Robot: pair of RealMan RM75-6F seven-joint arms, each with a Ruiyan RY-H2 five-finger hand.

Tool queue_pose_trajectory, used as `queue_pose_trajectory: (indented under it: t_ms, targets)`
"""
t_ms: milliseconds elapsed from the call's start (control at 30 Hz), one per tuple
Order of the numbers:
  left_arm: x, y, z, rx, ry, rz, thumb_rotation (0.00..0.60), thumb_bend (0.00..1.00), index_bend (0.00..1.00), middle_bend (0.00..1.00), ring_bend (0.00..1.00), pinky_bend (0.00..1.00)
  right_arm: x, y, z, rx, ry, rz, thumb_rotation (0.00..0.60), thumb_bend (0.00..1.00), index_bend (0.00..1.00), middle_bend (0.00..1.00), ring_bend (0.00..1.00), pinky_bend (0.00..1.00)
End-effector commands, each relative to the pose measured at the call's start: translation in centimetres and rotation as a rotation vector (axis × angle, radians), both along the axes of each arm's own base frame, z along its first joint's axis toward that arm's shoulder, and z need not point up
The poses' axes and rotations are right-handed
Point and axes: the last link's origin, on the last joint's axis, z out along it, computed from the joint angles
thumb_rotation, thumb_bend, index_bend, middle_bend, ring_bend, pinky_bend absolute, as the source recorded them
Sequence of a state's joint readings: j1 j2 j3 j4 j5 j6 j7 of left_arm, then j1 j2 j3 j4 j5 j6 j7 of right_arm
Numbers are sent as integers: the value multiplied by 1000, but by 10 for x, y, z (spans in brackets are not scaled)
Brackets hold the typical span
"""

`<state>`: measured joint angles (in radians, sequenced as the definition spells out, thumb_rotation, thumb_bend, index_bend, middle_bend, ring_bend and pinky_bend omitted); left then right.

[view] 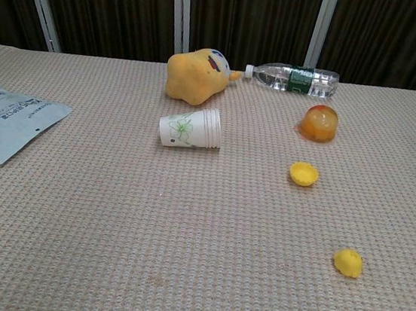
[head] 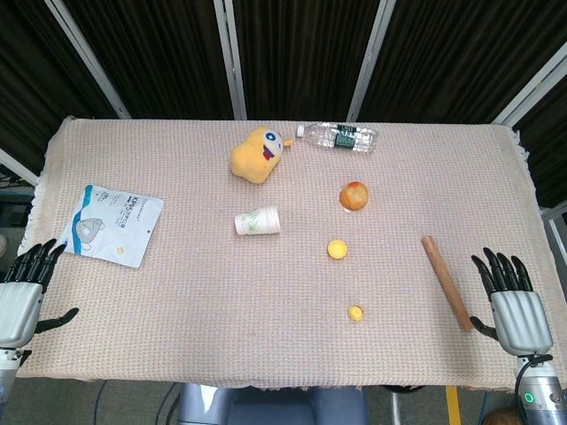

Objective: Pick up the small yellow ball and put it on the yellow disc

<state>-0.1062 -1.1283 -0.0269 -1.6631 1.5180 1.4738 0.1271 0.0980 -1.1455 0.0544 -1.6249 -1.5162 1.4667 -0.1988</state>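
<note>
Risk lies in the small yellow ball [head: 354, 312], alone on the table [head: 221, 292] near the yellow disc [head: 336, 250], rolling off if nudged by either empty hand's spread fingers [head: 500, 270] during the reach.

Open cloth around small yellow ball [head: 355, 312]; yellow disc [head: 336, 250] unobstructed; wooden stick [head: 446, 282] flanks right side.

Left hand [head: 19, 297] and right hand [head: 514, 305] empty, fingers spread, palms down
</note>
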Motion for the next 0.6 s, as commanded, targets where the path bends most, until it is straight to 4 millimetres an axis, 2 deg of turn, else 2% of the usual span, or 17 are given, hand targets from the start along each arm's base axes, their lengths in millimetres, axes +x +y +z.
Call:
queue_pose_trajectory:
  t_ms: [33,600]
  targets:
    - [0,0,0,1,1,0,600,6,0,0,0,109,0,0,0,1,1,0,600,0,74,0,0,0]
    - [0,1,0,19,8,-9,600,0,0,0,0,111,-1,0,-2,16,3,-14,600,0,78,0,0,0]
